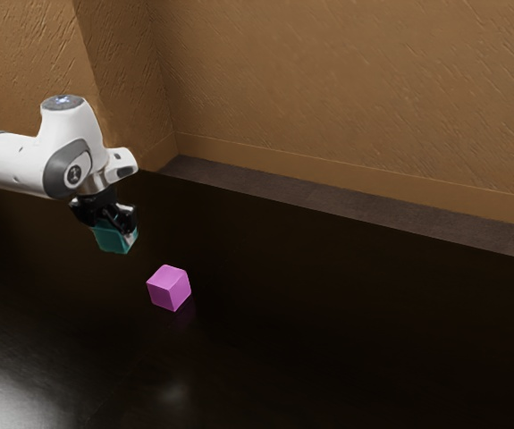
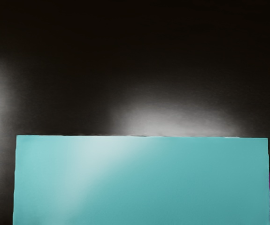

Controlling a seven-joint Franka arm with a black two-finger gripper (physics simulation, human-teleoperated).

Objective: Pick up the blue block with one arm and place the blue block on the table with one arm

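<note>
At the exterior view's left, the gripper (image 1: 115, 225) is clamping the blue block (image 1: 112, 239) between its parted fingers and holding it above the table (image 1: 328, 331). Farther right, a pink block (image 1: 168, 288) is sitting on the table.

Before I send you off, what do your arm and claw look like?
My arm is smooth, rounded and white. It has a gray cap with small pale marks and a dark gray joint cover bearing a round emblem. My two-fingered claw is black.
</note>
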